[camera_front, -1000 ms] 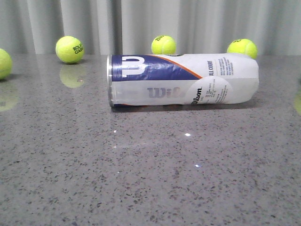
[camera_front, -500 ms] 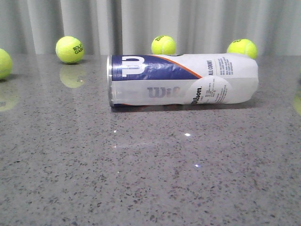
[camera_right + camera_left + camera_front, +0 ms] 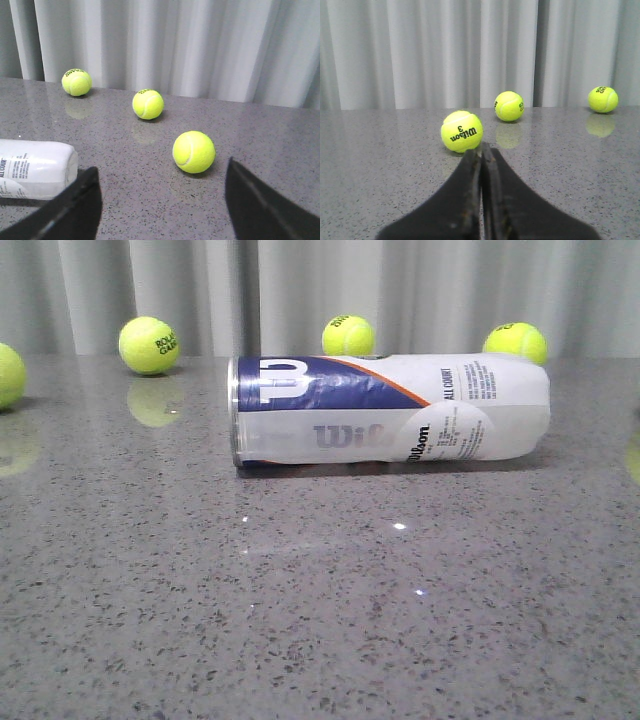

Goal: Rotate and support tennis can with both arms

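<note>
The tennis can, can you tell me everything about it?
The tennis can lies on its side on the grey speckled table, long way across the front view. Its silver rim points left and its rounded end points right. The label is white and navy with an orange stripe and Wilson lettering. No gripper touches it. The right wrist view shows its rounded end.

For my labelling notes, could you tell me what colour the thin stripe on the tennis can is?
Orange; the front view shows it best on the tennis can.

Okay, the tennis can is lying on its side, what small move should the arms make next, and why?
Probably bring the right pincer, already open, toward the tennis can's base end, which shows close by in its wrist view. The can lies flat and untouched on the table; the left pincer is shut, facing only tennis balls.
</note>
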Available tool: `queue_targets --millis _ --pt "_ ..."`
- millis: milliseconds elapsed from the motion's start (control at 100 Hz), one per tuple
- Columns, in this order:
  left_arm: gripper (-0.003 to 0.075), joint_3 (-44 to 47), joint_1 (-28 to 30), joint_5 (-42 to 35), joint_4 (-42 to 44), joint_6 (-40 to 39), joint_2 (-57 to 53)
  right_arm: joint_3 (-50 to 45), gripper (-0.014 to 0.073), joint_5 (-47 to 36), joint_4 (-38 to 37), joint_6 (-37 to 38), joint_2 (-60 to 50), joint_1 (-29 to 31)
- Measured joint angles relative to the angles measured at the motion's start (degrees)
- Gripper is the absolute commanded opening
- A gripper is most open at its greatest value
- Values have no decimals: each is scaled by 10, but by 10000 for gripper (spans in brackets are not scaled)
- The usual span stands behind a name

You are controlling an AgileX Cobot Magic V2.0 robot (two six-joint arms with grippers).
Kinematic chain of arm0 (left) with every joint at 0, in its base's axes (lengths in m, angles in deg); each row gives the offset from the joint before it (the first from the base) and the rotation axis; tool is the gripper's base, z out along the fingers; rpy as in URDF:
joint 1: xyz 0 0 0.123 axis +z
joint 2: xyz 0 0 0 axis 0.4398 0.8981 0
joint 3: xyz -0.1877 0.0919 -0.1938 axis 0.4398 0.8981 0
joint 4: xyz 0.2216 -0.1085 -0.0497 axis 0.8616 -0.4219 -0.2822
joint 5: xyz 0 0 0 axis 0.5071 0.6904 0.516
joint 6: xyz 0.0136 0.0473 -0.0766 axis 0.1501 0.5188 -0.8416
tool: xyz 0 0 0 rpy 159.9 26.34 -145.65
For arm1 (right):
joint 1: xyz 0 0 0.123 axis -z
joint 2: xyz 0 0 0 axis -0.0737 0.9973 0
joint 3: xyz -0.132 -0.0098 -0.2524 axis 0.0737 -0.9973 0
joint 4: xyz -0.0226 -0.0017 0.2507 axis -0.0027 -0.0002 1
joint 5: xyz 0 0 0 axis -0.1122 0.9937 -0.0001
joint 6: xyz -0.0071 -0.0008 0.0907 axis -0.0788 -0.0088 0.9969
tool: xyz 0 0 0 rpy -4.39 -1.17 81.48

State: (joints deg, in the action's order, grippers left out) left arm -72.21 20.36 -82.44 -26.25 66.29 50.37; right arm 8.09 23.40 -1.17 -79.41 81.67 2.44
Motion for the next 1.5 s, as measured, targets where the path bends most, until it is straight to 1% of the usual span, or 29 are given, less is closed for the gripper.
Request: queue_targets --millis 20,70,80,100,120,140,150,190,200,210,270,770,880,980,1160,1250,1350,1500 --pt "-21 0 0 0 0 0 0 0 281 0 0 0 0 0" --pt "-21 0 0 0 0 0 0 0 181 0 0 0 0 0" --pt "-21 0 0 0 0 0 0 0 181 0 0 0 0 0" --pt "-21 0 0 0 0 0 0 0 135 0 0 0 0 0" --pt "-21 0 0 0 0 0 0 0 112 0 0 0 0 0" --pt "-21 0 0 0 0 0 0 0 70 0 0 0 0 0" --pt "-21 0 0 0 2 0 0 0 70 0 0 0 0 0" --pt "-21 0 0 0 2 0 0 0 4 0 0 1 0 0" --pt "-21 0 0 0 2 0 0 0 4 0 0 1 0 0" --pt "-21 0 0 0 2 0 0 0 -20 0 0 1 0 0" --pt "-21 0 0 0 2 0 0 0 -69 0 0 1 0 0" --pt "-21 0 0 -5 2 0 0 0 -68 0 0 1 0 0" --pt "-21 -2 0 9 -26 0 0 0 -68 0 0 1 0 0" --pt "-21 -26 0 61 -44 0 0 0 -68 0 0 1 0 0" --pt "-21 -129 0 142 -63 0 17 0 -68 0 0 1 0 0" --pt "-21 -191 0 192 -76 0 65 0 -68 0 0 1 0 0" --pt "-21 -264 0 259 -81 0 142 0 -68 0 0 1 0 0" --pt "-21 -382 0 383 -83 0 268 0 -68 0 0 1 0 0"
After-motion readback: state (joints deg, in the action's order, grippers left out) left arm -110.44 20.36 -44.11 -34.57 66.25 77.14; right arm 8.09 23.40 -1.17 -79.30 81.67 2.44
